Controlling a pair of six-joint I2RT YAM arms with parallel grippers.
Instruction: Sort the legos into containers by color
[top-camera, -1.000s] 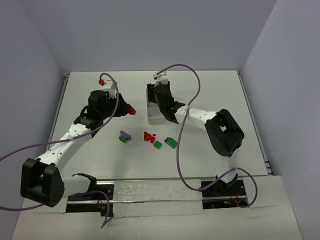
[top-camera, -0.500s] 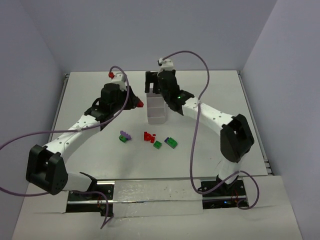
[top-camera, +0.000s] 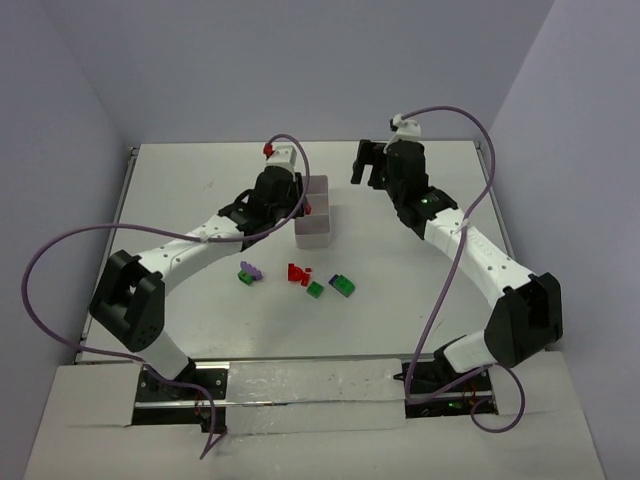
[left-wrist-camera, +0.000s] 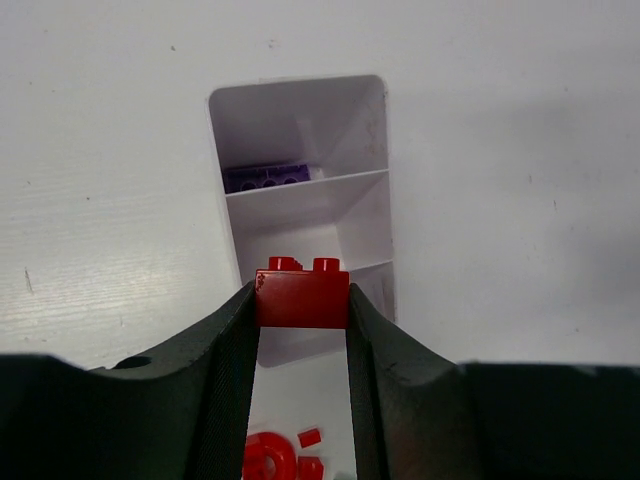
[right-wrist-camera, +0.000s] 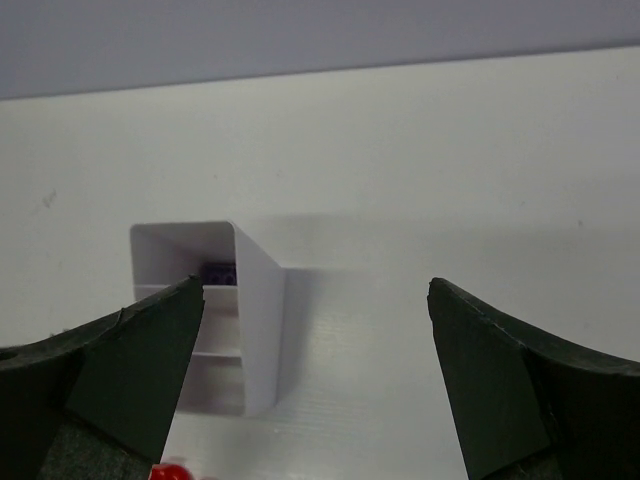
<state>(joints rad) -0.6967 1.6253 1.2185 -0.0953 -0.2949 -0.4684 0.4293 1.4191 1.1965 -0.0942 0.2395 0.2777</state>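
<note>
The left pincer clamps a glossy red brick and has swung over the tray, a thin-walled white plastic row of three square cells. The right pincer has spread wide, empty, and pulled away rightward (its delivery looks finished: a purple brick lies in the far cell). Loose legos wait on the matte worktop.
</note>
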